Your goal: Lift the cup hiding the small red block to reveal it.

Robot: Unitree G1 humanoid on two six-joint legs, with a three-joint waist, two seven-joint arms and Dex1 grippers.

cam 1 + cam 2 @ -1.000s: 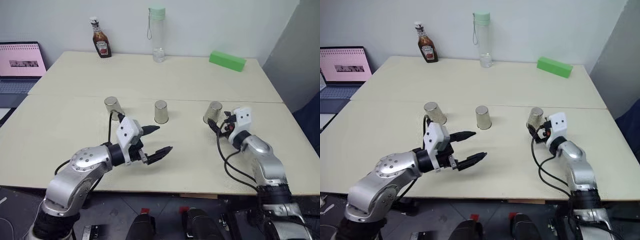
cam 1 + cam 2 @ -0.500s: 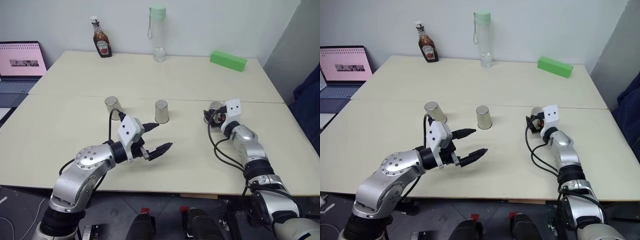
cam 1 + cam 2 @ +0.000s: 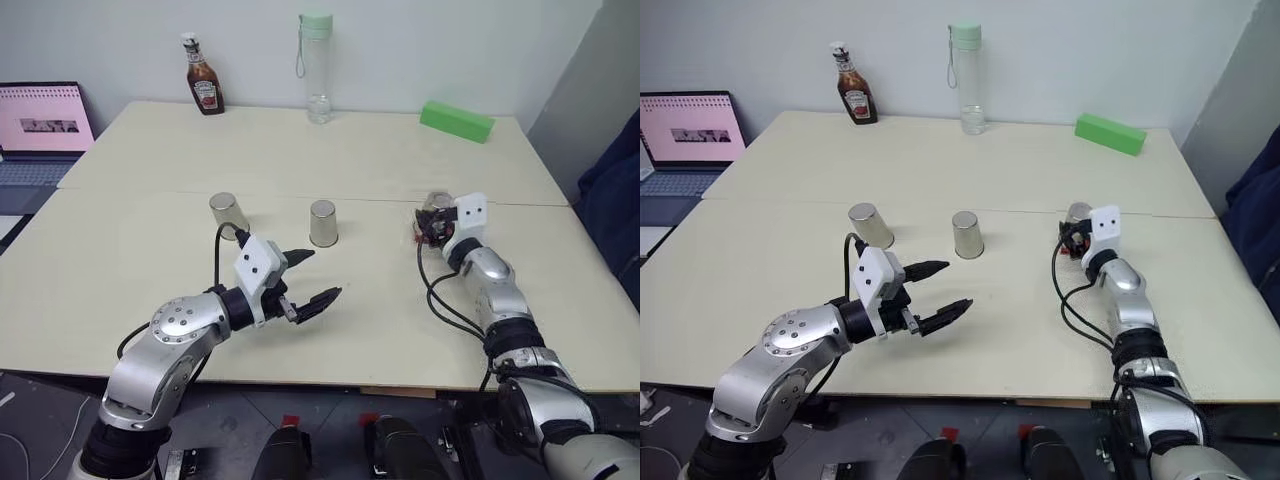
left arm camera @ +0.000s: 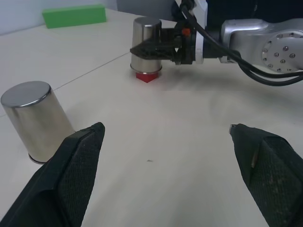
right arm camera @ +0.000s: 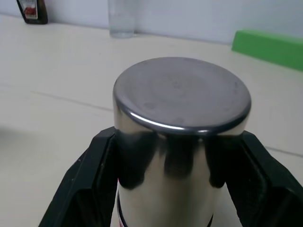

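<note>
The right gripper [image 4: 156, 47] clamps the cup [image 4: 146, 47], raised (barely) above the red block [image 4: 148, 76]; next, lift clear. Left gripper [image 3: 305, 280] open.

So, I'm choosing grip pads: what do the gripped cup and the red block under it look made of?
The cup: apparently polished metal, since it mirrors the right gripper's black fingers. The small red block: probably matte plastic, uniformly red without glints, though only its edge shows.

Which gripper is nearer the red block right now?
Right. The right gripper is shut on the cup directly above the small red block; the left gripper hovers open, well away.
</note>
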